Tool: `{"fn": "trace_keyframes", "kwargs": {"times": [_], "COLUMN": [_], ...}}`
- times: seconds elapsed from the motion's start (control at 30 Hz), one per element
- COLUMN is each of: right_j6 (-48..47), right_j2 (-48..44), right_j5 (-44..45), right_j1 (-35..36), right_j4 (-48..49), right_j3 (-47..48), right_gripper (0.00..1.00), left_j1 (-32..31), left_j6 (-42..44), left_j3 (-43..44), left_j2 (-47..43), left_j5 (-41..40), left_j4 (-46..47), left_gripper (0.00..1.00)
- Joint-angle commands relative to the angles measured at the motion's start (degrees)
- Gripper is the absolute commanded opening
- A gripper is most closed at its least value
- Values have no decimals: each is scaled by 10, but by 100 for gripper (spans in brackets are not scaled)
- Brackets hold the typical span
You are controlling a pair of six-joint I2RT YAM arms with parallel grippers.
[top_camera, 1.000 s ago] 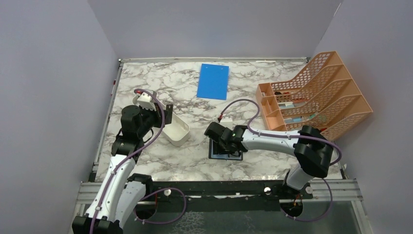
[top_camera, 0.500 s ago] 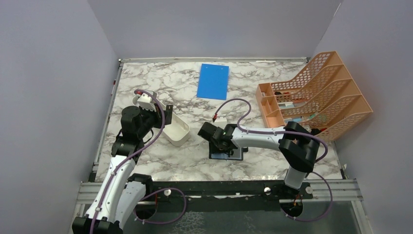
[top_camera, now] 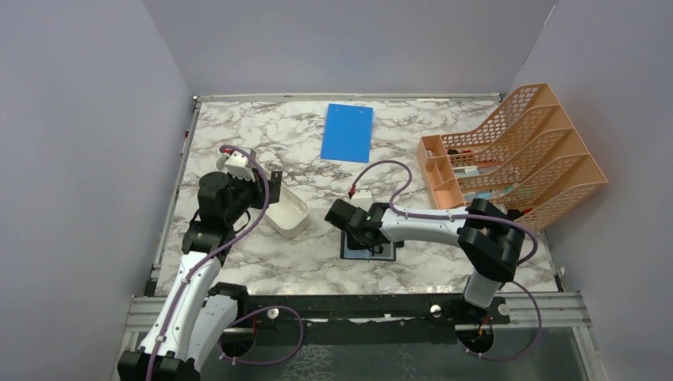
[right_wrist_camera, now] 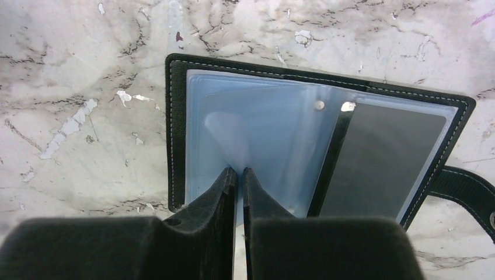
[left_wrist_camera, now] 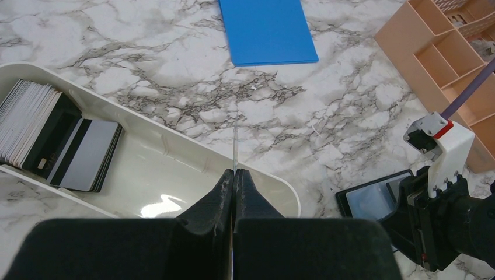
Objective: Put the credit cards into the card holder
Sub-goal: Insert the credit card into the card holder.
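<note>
One card (right_wrist_camera: 382,154) sits in the holder (right_wrist_camera: 175,116) — left jaws pinch a second card (left_wrist_camera: 234,140), right jaws nip a sleeve (right_wrist_camera: 251,134); a stack (left_wrist_camera: 87,154) waits in the tray (left_wrist_camera: 175,178).

Card holder (right_wrist_camera: 268,134) open flat, cards (left_wrist_camera: 87,154) stacked, one gripped

The left gripper (left_wrist_camera: 234,175) pinches one card (left_wrist_camera: 234,140) (edge-on, just a thin line) that sticks out ahead of its tips. Beneath and left of it the white tray (left_wrist_camera: 169,172) holds stacked credit cards (left_wrist_camera: 87,154); the open card holder (left_wrist_camera: 373,198) lies right, the blue board (left_wrist_camera: 267,29) far ahead.
</note>
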Motion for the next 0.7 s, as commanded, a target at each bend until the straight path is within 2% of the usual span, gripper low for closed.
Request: {"fn": "trace_keyframes", "kwargs": {"times": [0.0,0.13,0.2,0.43,0.67], "right_j6": [-6,-26,-37,-59,-59], "right_j2": [-20,-51,-68,-130,-176], "right_j5": [11,9,0,-63,-110], "right_j1": [4,3,3,-7,-31], "right_j4": [20,64,95,216,282], "right_j3": [-16,-39,-58,-130,-187], "right_gripper": [10,9,8,8,8], "left_j1": [0,0,0,-5,-67], "left_j6": [5,-11,-28,-171,-237], "left_j3": [2,5,13,9,-20], "left_j2": [1,9,20,49,47], "left_j5": [-4,6,42,169,148], "left_j4": [14,15,12,39,57], "left_gripper": [0,0,0,0,0]}}
